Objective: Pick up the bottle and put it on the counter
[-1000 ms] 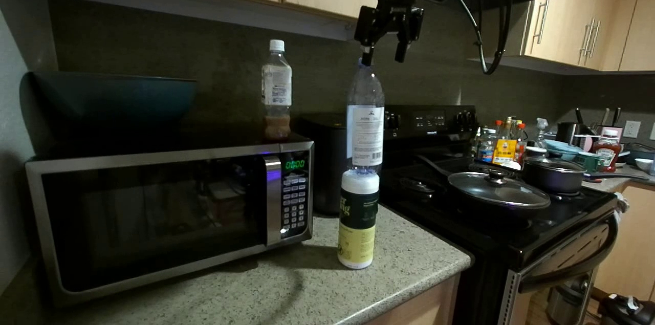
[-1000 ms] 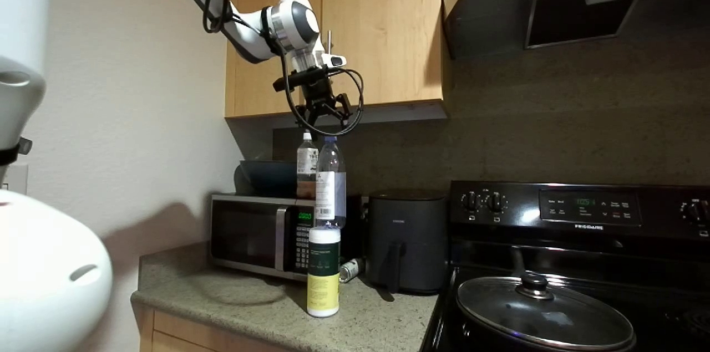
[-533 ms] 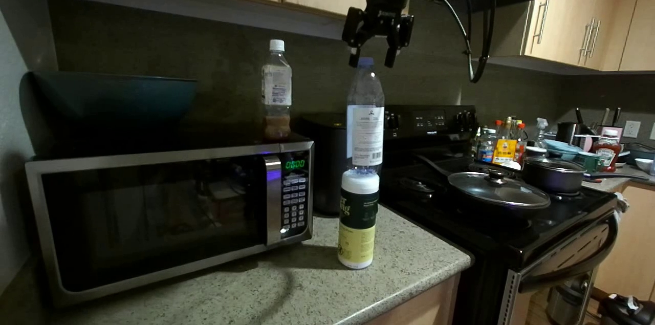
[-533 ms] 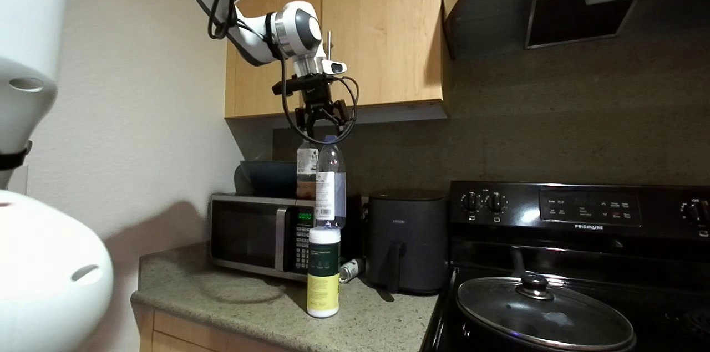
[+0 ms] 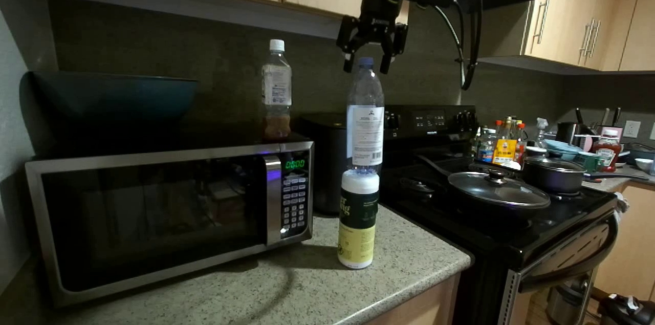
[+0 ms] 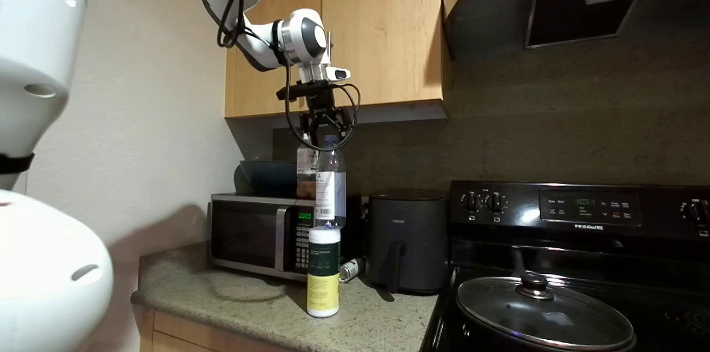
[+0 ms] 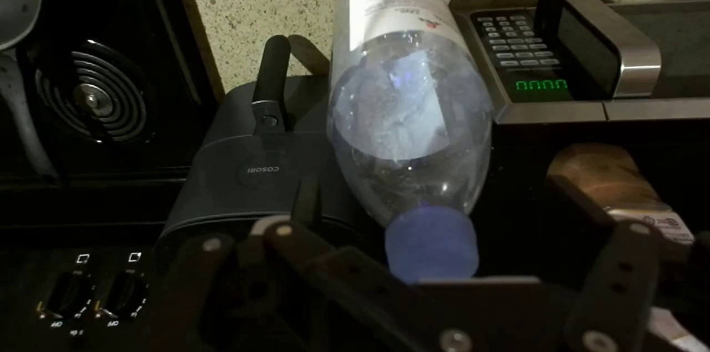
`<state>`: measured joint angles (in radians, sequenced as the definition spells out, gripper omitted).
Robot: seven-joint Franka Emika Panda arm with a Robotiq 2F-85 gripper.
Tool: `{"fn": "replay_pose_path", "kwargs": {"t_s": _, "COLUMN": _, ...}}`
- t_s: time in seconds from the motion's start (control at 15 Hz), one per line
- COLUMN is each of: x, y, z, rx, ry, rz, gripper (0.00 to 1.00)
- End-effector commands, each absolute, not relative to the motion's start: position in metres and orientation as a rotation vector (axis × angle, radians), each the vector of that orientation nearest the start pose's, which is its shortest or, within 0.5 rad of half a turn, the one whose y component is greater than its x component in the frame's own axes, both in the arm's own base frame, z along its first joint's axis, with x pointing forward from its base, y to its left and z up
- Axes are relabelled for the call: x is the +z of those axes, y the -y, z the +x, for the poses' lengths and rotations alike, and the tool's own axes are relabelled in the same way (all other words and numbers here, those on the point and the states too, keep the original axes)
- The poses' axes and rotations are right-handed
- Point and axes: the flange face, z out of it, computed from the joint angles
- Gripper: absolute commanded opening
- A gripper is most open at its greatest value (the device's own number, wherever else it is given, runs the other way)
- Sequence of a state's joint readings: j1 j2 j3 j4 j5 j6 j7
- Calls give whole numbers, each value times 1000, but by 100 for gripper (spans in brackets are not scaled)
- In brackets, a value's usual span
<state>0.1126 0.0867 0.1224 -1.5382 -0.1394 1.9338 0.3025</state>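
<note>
**Stacked upright on a canister (image 5: 358, 228), w/ wide-spread jaws up top**

Tall clear plastic bottle (image 5: 365, 130), w/ pale label band, upright on the white lid of the dk green & yellow canister; same in both exterior views. Hence raised above the speckled grey-beige counter (image 5: 409, 253), w/ canister in b/w.

Jaws: released, i.e. w/ tips well apart, pointed down below the white arm (image 6: 302, 36). Approx. level w/ the blue cap (image 5: 365, 62), w/ a tip on either side of it in an exterior view. In wrist view too, cap b/w the two sides, nearer to one. Can't tell if truly around the cap, nor if touching.

Near the canister, on the counter: silver & black microwave (image 5: 153, 217), w/ green digits lit. On top of it, a shorter bottle (image 5: 277, 82) w/ white cap and amber-brown liquid in the bottom, plus a dk teal bowl (image 5: 117, 97).

B/w microwave and black stove (image 5: 491, 233), a dk grey air fryer (image 6: 407, 235), marked COSORI in wrist view. Just beside it, a can (image 6: 350, 270), lying on its side. On the stove: glass-lidded pan (image 6: 546, 319) and, farther over, a saucepan (image 5: 552, 179), lid on. Beyond these, a cluster of sauce bottles (image 5: 505, 148), partly hidden, labels mostly too small to read. On the counter stretch past the stove, red ketchup bottle (image 5: 607, 151) w/ white cap, near pale blue dishes (image 5: 563, 147).

Overhead: pale wood cupboards (image 6: 383, 25) and, above stove, range hood (image 6: 493, 19).
</note>
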Motion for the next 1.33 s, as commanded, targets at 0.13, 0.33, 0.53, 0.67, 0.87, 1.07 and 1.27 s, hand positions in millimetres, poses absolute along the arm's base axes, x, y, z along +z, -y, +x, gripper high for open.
{"fn": "replay_pose_path", "kwargs": {"t_s": 0.13, "x": 627, "y": -129, "z": 605, "rx": -498, "ry": -128, "rz": -3120, "gripper": 100}}
{"fn": "replay_pose_path", "kwargs": {"t_s": 0.33, "x": 627, "y": -128, "z": 604, "rx": -503, "ry": -158, "rz": -3126, "gripper": 100}}
{"fn": "replay_pose_path", "kwargs": {"t_s": 0.53, "x": 627, "y": -127, "z": 604, "rx": -501, "ry": -186, "rz": -3122, "gripper": 100}}
{"fn": "replay_pose_path", "kwargs": {"t_s": 0.67, "x": 627, "y": -127, "z": 604, "rx": -503, "ry": -194, "rz": -3117, "gripper": 73}}
{"fn": "replay_pose_path", "kwargs": {"t_s": 0.87, "x": 627, "y": -126, "z": 604, "rx": -501, "ry": -180, "rz": -3107, "gripper": 53}}
{"fn": "replay_pose_path", "kwargs": {"t_s": 1.07, "x": 628, "y": -127, "z": 604, "rx": -499, "ry": -173, "rz": -3100, "gripper": 34}}
{"fn": "replay_pose_path", "kwargs": {"t_s": 1.27, "x": 628, "y": -124, "z": 601, "rx": -475, "ry": -182, "rz": -3102, "gripper": 18}}
